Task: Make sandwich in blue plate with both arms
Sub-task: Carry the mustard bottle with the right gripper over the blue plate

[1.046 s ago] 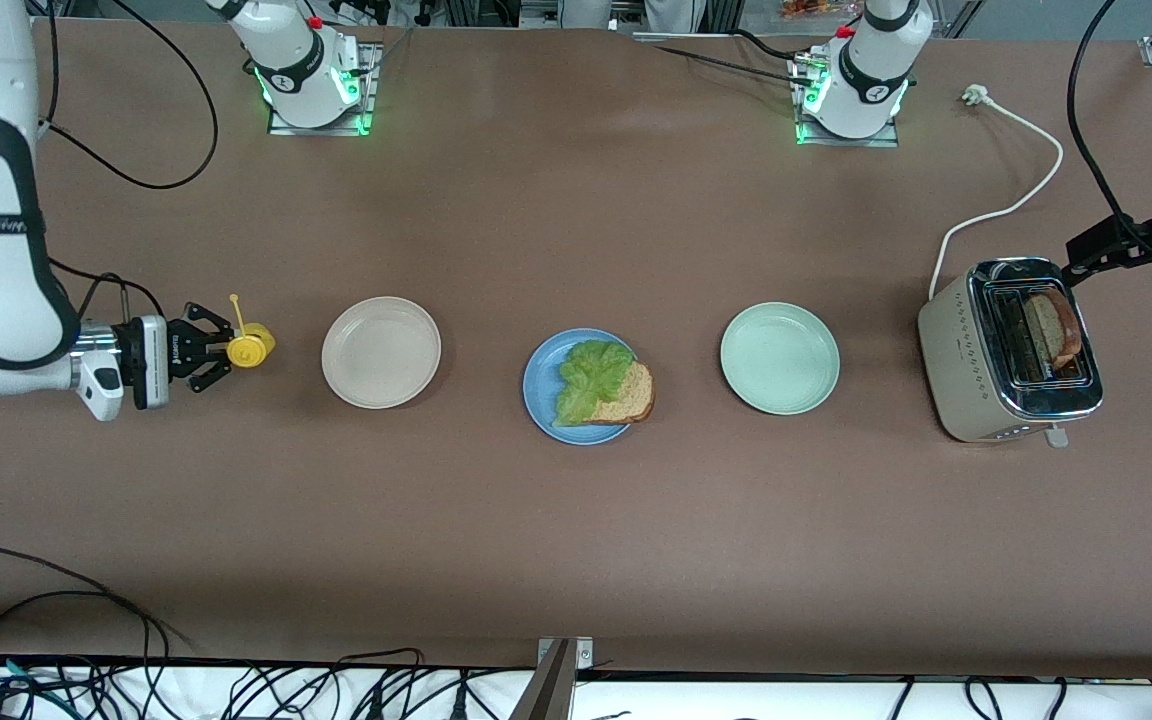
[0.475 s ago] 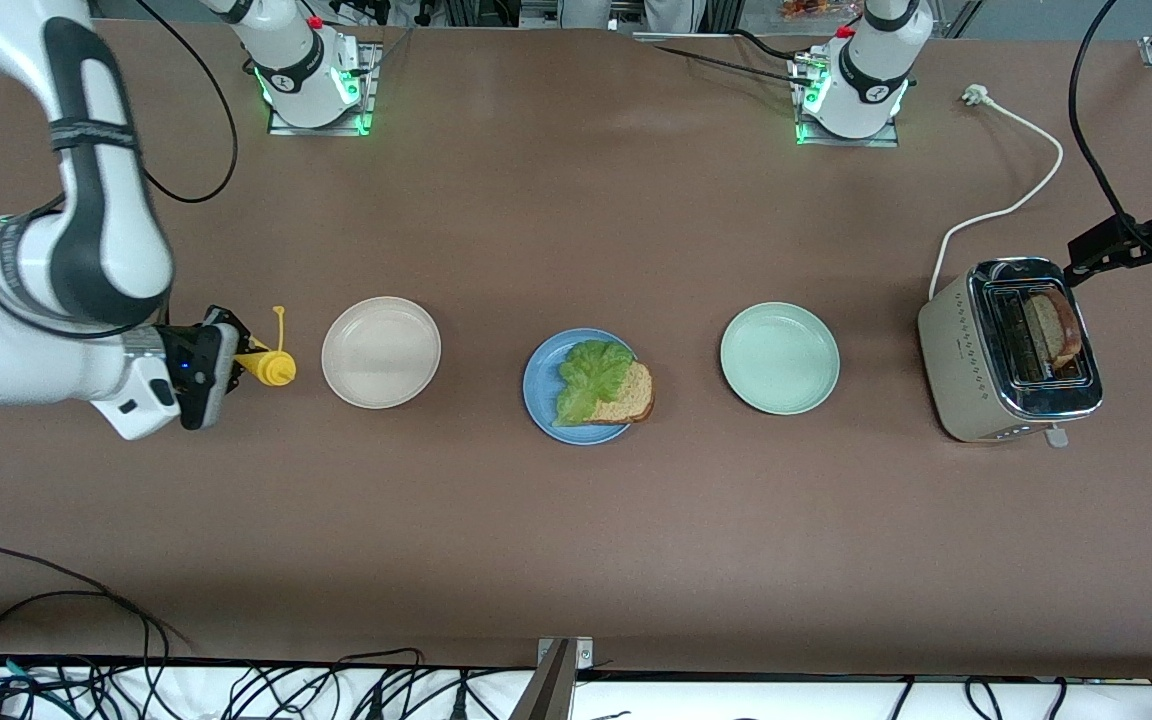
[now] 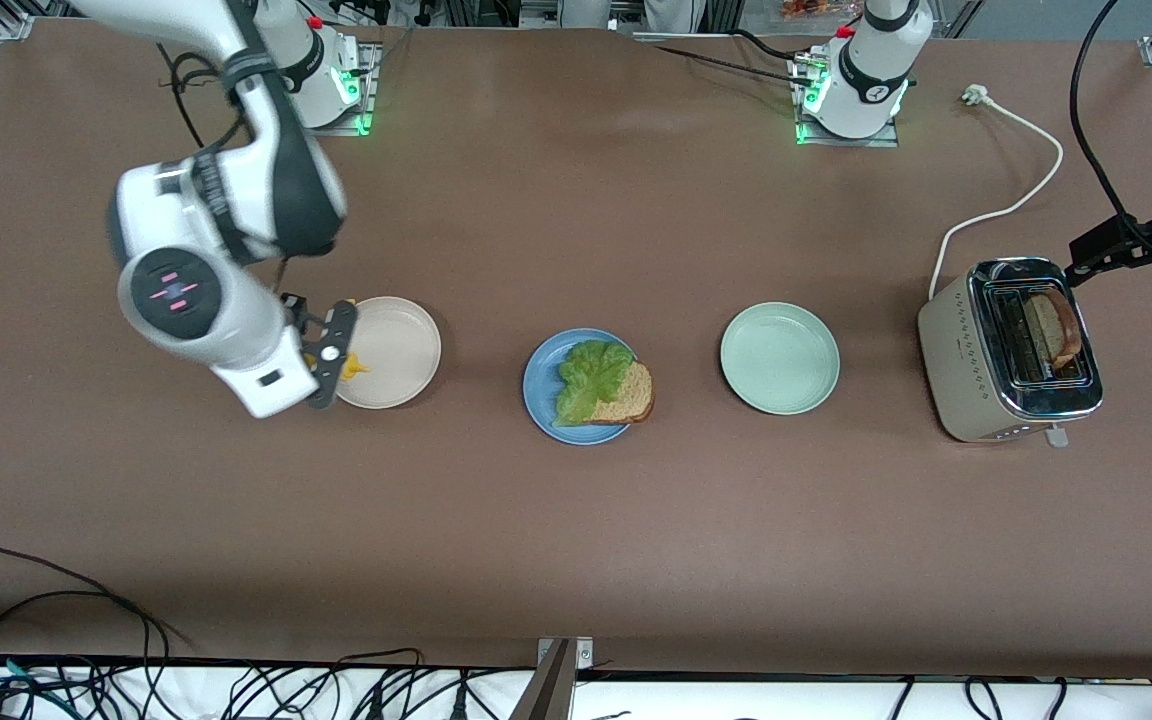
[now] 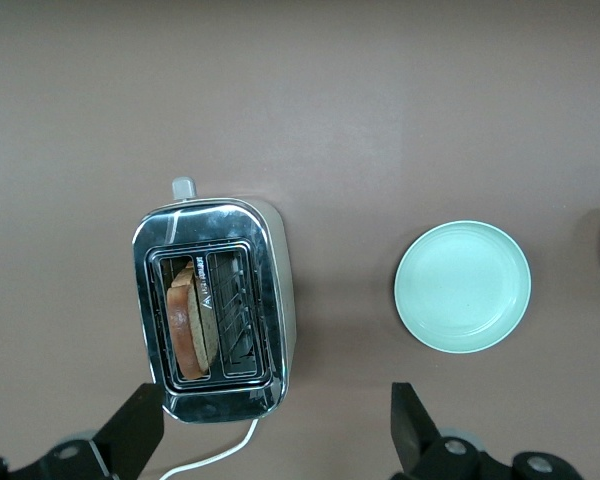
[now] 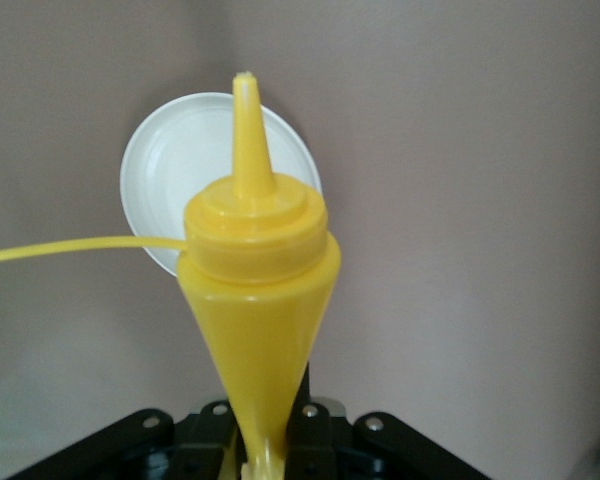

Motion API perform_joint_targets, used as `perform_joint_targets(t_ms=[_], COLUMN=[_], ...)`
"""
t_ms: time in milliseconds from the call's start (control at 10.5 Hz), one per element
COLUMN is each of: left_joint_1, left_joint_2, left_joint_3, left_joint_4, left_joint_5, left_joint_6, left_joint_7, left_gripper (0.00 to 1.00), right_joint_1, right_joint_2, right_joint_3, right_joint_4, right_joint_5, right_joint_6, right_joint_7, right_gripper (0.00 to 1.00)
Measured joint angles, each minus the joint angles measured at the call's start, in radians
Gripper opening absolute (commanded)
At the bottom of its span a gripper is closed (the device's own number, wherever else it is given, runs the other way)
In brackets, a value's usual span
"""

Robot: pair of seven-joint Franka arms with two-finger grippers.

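Note:
The blue plate (image 3: 536,385) sits mid-table and holds one slice of brown bread (image 3: 628,397) with a green lettuce leaf (image 3: 591,378) lying on it. A second slice of bread (image 3: 1051,330) (image 4: 185,330) stands in a slot of the toaster (image 3: 1011,345) (image 4: 215,305). My right gripper (image 3: 331,350) (image 5: 265,445) is shut on a yellow squeeze bottle (image 3: 351,366) (image 5: 255,280); it hangs over the rim of the cream-white plate (image 3: 396,340) (image 5: 170,160). My left gripper (image 3: 1106,250) (image 4: 270,435) hangs open and empty above the toaster's cable end.
A pale green plate (image 3: 779,358) (image 4: 463,287) lies between the blue plate and the toaster. The toaster's white cable (image 3: 1011,205) runs toward the left arm's base. The bottle's open cap strap (image 5: 70,248) sticks out sideways.
My right arm has swung from its end of the table toward the cream-white plate, carrying the yellow bottle and turning it over the plate's rim. The left arm has not moved.

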Motion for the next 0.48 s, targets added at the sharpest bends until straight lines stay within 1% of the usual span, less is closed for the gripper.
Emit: perform_joint_targets(t_ms=[285, 475], left_joint_1=[0.000, 0.000], left_joint_2=[0.000, 0.000], left_joint_3=[0.000, 0.000], left_joint_4=[0.000, 0.000], left_joint_5=[0.000, 0.000], left_joint_6=[0.000, 0.000], left_joint_7=[0.000, 0.000], left_gripper=[1.00, 1.00], right_joint_1=[0.214, 0.324], right_joint_2=[0.012, 0.052], right_joint_3=[0.001, 0.001], right_joint_4=[0.029, 0.031], right_joint_5=[-0.245, -0.376], right_joint_6=[-0.003, 0.025], right_joint_7=[0.190, 0.308], right_gripper=[0.16, 0.16])
